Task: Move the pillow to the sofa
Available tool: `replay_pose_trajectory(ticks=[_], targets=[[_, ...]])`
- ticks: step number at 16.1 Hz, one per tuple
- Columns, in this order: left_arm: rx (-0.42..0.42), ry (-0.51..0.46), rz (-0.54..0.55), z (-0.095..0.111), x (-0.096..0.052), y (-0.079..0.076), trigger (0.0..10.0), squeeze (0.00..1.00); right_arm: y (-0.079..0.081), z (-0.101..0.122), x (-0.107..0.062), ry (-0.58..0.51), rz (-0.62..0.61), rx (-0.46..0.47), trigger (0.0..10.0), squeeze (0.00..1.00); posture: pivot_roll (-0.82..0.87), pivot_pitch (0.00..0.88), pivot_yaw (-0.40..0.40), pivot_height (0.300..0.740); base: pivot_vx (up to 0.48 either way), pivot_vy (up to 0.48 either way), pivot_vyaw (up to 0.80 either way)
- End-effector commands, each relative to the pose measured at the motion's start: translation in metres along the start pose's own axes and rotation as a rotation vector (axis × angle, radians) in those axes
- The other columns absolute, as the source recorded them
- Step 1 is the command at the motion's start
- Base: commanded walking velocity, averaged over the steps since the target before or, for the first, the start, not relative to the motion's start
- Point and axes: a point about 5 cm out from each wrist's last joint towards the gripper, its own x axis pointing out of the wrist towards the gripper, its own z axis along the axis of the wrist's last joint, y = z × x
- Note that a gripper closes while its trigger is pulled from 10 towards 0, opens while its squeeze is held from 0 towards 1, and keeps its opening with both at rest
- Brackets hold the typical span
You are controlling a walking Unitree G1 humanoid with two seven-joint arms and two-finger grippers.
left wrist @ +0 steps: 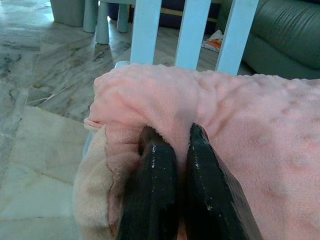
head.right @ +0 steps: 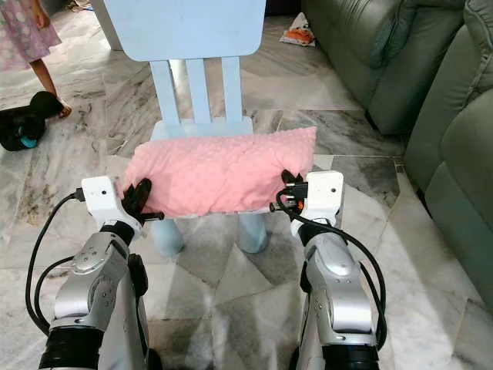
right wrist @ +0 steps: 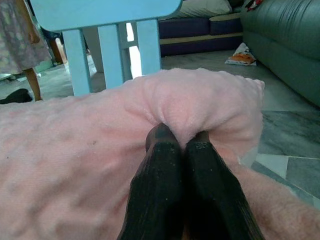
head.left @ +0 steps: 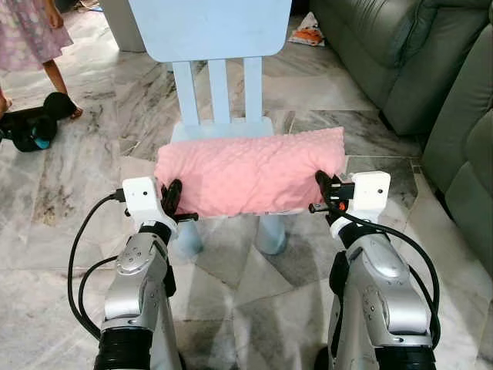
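Now the pink dimpled fleece pillow (head.left: 250, 171) is pinched at both ends over the pale blue wooden chair (head.left: 219, 46): left gripper (head.left: 171, 198) and right gripper (head.left: 323, 187) jaws are clamped on its fabric, green leather sofa (head.left: 416, 54) nearby.

A pink pillow (head.left: 250, 171) lies across a light blue chair (head.left: 219, 73); the left gripper (head.left: 171, 199) and right gripper (head.left: 322, 187) pinch its ends.

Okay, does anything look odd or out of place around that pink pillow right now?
Slightly. The fluffy pink pillow overhangs both sides of the small light-blue wooden chair, pinched at each end by the left hand and right hand. An orange-and-white wrapper lies on the marble floor.
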Motion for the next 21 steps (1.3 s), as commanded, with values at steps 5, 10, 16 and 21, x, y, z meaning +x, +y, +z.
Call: replay_pose_trajectory(ticks=[5,10,16,21], targets=[[0.002,0.006,-0.011,0.0012,0.0001,-0.0023,10.0,0.00,0.0005,0.0082,-0.0016,-0.026,0.008,-0.001,10.0,0.00,-0.19,0.000,0.060,0.412,0.000,0.000,0.00],[0.000,0.013,-0.015,0.0000,0.0006,-0.0041,10.0,0.00,-0.0017,0.0092,-0.0021,-0.023,0.009,-0.005,10.0,0.00,-0.19,0.000,0.054,0.472,0.000,0.000,0.00],[-0.008,0.034,-0.021,-0.0031,0.0017,-0.0062,10.0,0.00,-0.0009,0.0099,-0.0025,-0.024,0.012,-0.003,10.0,0.00,-0.20,0.000,0.056,0.537,0.000,0.000,0.00],[-0.001,0.046,-0.014,-0.0041,0.0027,-0.0046,10.0,0.00,-0.0007,0.0112,-0.0025,-0.027,0.007,-0.004,10.0,0.00,-0.20,0.000,0.061,0.602,0.000,0.000,0.00]])
